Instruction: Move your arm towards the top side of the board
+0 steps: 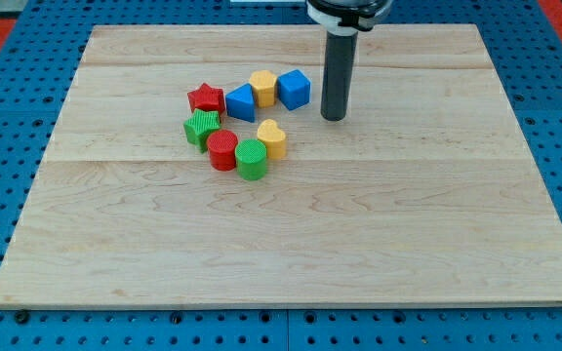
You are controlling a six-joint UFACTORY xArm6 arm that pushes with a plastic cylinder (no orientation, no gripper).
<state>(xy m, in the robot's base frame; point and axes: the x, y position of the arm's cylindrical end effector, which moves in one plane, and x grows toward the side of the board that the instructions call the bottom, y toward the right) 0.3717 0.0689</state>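
Observation:
My tip [334, 117] rests on the wooden board [291, 234] in its upper middle, just to the right of the blue cube [294, 89] and apart from it. The blocks form a loose cluster left of the tip: a red star [206, 98], a blue triangular block [241, 102], a yellow block [262, 87], a green star [201, 127], a red cylinder [222, 150], a green cylinder [252, 160] and a yellow heart [272, 139]. The rod [338, 68] rises straight up out of the view's top.
The board lies on a blue pegboard surface [8, 146] that borders it on all sides. Red patches show at the top corners of the view.

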